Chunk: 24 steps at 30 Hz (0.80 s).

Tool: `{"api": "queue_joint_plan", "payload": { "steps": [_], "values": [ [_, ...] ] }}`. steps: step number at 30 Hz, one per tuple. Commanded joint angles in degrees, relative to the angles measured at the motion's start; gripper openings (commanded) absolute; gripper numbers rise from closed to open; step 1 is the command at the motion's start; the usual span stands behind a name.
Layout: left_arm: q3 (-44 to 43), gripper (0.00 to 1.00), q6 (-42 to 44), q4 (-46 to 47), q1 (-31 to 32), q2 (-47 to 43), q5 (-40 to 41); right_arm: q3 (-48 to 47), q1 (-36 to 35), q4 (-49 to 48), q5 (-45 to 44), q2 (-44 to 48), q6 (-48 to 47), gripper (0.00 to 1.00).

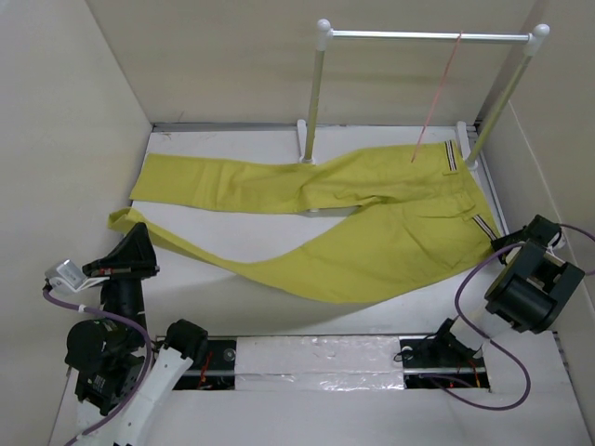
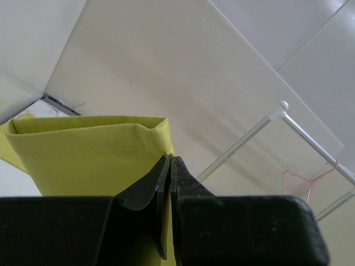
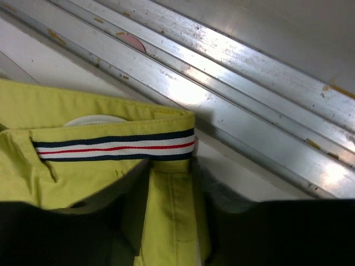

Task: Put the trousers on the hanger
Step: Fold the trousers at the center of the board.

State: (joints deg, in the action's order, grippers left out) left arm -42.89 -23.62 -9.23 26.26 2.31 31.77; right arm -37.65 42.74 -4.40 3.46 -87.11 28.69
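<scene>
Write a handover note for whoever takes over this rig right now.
The left gripper is shut on a leg hem of the trousers.
The right gripper straddles their striped waistband; grip unclear.
The trousers lie spread on the table; the hanger hangs bare on the rail.
Done: hem grasped.
Left: get the trousers over the hanger.

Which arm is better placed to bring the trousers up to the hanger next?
Probably right: the right claw grips the striped waistband, near the hanger hanging on the rail. The left claw pinches a distant leg hem.
</scene>
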Motion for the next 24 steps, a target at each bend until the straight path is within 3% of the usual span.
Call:
{"api": "queue_joint_plan", "payload": {
  "steps": [1, 4, 7, 11, 18, 24],
  "values": [
    [-0.8, 0.00, 0.7, 3.4, 0.3, -0.2, 1.5, 1.3, 1.2, -4.2, 1.3, -1.7, 1.6, 0.25],
    [-1.0, 0.00, 1.1, 3.3, 0.3, -0.3, 3.4, 3.0, 1.2, -5.8, 1.4, 1.4, 1.9, 0.01],
    [-1.4, 0.00, 1.6, 3.3, 0.3, 0.1, 4.2, 2.1, -0.4, -2.2, -2.6, 6.8, 0.9, 0.00],
    [-2.4, 0.00, 0.9, 4.2, 0.3, 1.3, 2.9, -0.4, -3.2, 9.8, -12.7, 23.0, -3.3, 0.00],
    [-2.7, 0.00, 0.9, 4.1, 2.6, 0.0, 5.1, -0.1, -3.7, 21.0, -18.9, 48.6, -6.7, 0.00],
    [-3.6, 0.00, 3.7, 3.0, 8.4, -2.1, 14.3, -2.9, -4.9, 29.9, -21.9, 55.5, -10.2, 0.00]
  ]
}}
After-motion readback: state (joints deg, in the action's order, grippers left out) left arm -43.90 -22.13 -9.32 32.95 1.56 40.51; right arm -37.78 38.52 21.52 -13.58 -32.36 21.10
